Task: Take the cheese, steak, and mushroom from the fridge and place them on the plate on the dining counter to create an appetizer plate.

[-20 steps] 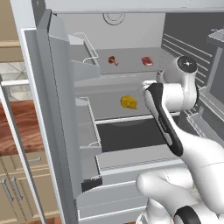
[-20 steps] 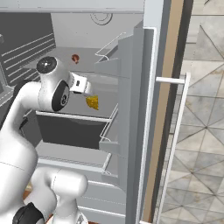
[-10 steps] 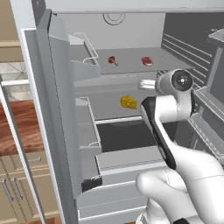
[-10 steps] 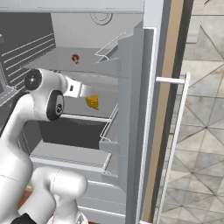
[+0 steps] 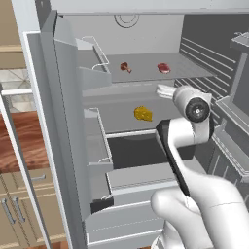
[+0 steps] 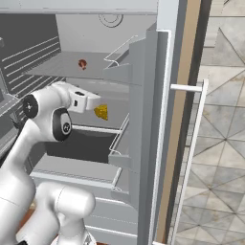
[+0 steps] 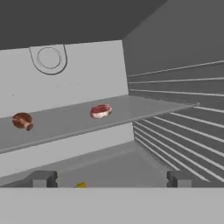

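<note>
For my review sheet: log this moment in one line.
phase: reaching into fridge | gripper: open, empty | cheese: lower shelf | steak, mushroom: upper shelf

You have the fridge (image 5: 63,121) standing open, with the door racks (image 5: 95,73) flanking the opening on your left. The upper shelf (image 7: 131,109) carries only the mushroom (image 7: 22,120) and the steak (image 7: 100,111), well apart, with open shelf between them. On the shelf below, the cheese (image 5: 143,114) sits alone just ahead of your spread pincer (image 7: 109,179)
</note>
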